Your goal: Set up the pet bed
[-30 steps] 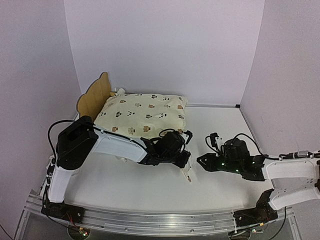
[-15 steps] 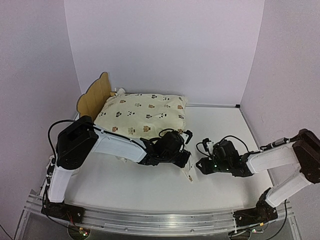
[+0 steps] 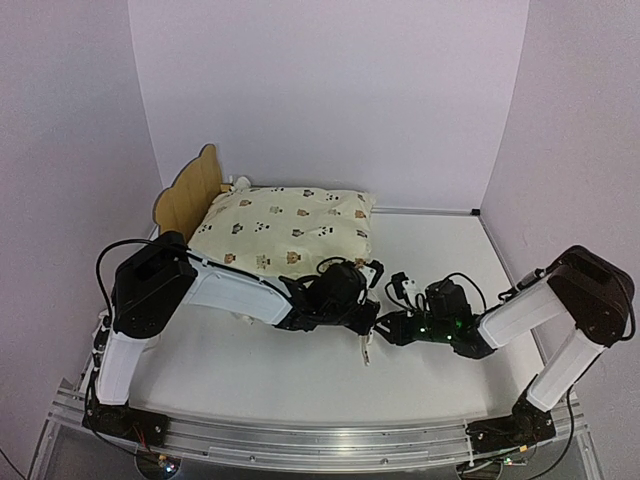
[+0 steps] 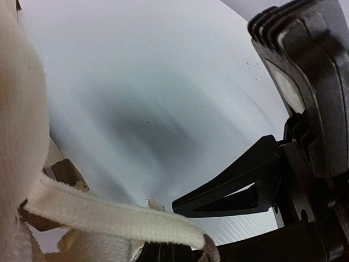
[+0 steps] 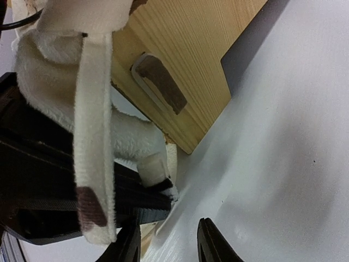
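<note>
The left fingers (image 5: 109, 194) are found closed, pinched on a cream fabric strip (image 5: 92, 136) with a brown patch at its end. The strip is seen draped over them and hanging down beside their tips. The right fingers (image 5: 210, 245) are set a narrow way apart. Nothing is held between them, and the white counter (image 3: 440, 250) is seen through the gap. The two sets of fingers are pointed at each other, tip near tip, low over the counter. Whether they touch cannot be told.

The pet bed (image 3: 188, 192) is located behind the left fingers, at the far left of the counter, with its bear-ear headboard upright at the end farthest from both sets of fingers. It is covered by a cream cushion (image 3: 285, 228) printed with small bears. A slotted wooden corner of the bed is seen just beyond the right fingers, resting on the counter, with the left fingers close beside it.
</note>
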Robot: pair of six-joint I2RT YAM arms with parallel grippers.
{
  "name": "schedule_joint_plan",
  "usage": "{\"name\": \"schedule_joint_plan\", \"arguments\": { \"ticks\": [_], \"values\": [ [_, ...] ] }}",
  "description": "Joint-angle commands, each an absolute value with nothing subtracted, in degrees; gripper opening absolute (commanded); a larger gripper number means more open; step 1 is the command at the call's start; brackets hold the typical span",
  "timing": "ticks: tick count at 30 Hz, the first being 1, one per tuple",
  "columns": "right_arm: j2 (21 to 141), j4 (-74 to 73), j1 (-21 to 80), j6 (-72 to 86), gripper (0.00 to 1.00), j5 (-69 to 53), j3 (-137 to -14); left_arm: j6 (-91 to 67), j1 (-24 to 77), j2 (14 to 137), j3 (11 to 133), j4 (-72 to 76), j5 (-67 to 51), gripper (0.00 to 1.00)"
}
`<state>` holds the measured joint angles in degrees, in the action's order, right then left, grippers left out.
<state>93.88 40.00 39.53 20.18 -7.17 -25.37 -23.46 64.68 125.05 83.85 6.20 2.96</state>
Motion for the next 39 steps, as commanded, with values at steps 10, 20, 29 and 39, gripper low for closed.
{"name": "schedule_joint_plan", "arguments": {
  "ticks": [10,20,29,39],
  "values": [
    [98.96,59.43,39.29,21.78,0.45,-4.29,-21.87,-30.57,63.28,123.55,84.01,8.81,-5.25,0.0],
    [102.62,67.0,39.31,24.66,0.48,-4.82,-22.2,-33.1,63.13,122.94,84.52,8.93,-7.59,0.0],
    [104.84,70.25,39.29,26.22,0.43,-6.77,-23.56,-34.73,62.67,121.96,84.29,9.54,-9.13,0.0],
    [104.69,71.61,39.29,26.7,0.27,-6.64,-24.55,-35.84,62.58,120.91,84.17,9.42,-10.37,0.0]
  ]
}}
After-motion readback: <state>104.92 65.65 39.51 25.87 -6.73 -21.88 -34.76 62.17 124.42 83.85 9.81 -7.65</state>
